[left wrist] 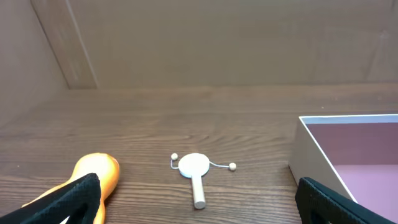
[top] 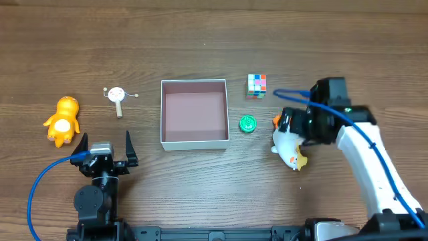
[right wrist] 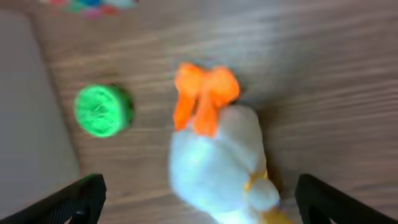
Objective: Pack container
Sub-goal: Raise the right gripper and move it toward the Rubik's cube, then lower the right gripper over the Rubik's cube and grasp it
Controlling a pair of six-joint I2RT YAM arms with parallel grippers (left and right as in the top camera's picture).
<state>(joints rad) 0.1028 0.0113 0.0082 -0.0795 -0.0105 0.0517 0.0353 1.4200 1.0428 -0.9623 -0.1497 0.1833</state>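
The container (top: 194, 140), a square shallow box with white walls and a pinkish-mauve inside, sits mid-table; its corner shows in the left wrist view (left wrist: 311, 146). A white plush duck with orange feet (top: 287, 148) lies right of it. My right gripper (top: 294, 134) is open above the duck; in the right wrist view the duck (right wrist: 217, 162) lies between the spread fingers (right wrist: 199, 199). A green disc (top: 248, 124) lies by the container's right wall. My left gripper (top: 105, 148) is open and empty near the front left.
An orange plush toy (top: 62, 120) lies far left, also in the left wrist view (left wrist: 99, 174). A small white paddle with beads (top: 117, 96) lies left of the container. A colourful cube (top: 256, 85) sits behind the green disc (right wrist: 99, 111).
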